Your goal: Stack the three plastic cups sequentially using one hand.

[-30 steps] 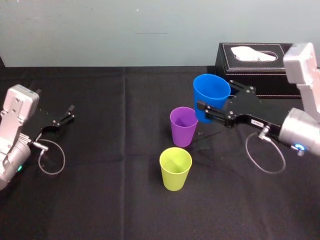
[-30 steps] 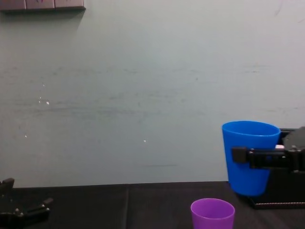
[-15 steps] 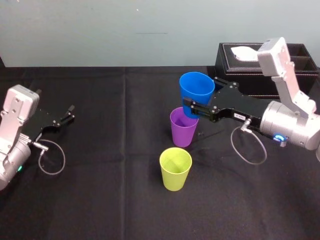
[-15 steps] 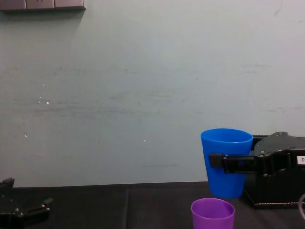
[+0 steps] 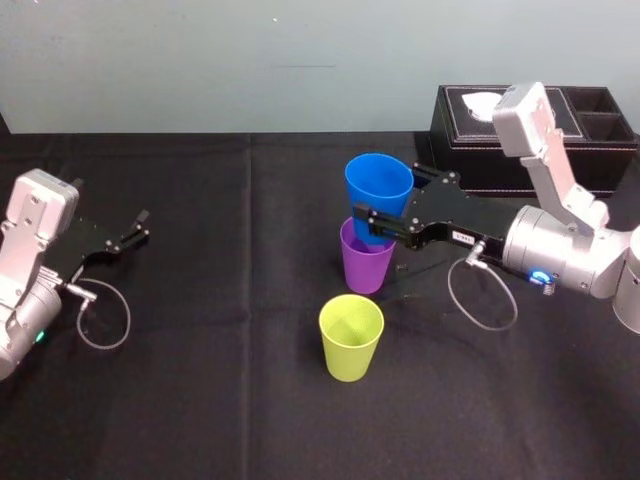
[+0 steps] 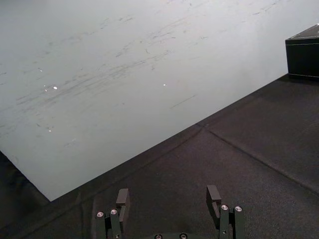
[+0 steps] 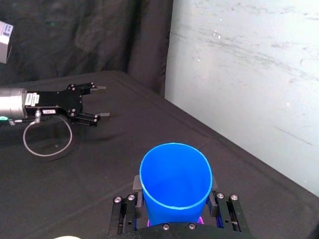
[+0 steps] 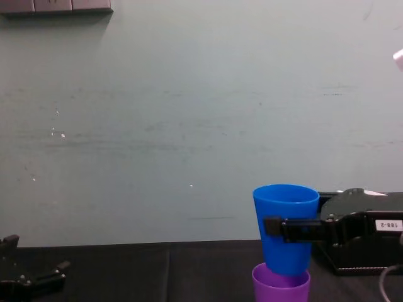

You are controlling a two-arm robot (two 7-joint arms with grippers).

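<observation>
Blue cup [image 5: 380,180], clamped in the right pincer [image 5: 378,205], hangs mid-table with its base just dipping into the purple cup [image 5: 366,262]. Here's the danger, I'd say: if it comes down off-centre, it snags the rim and tips that light purple cup. Let go too soon and it sits crooked. Blue is empty inside. So is the green cup [image 5: 351,337], nearer. Left pincer [image 5: 135,228] is parked, spread open, left on the table [image 5: 200,400].

A small white label [image 8: 388,224] on the black body of the right gripper [image 8: 284,228] read "188-2". No other text could be made out.
</observation>
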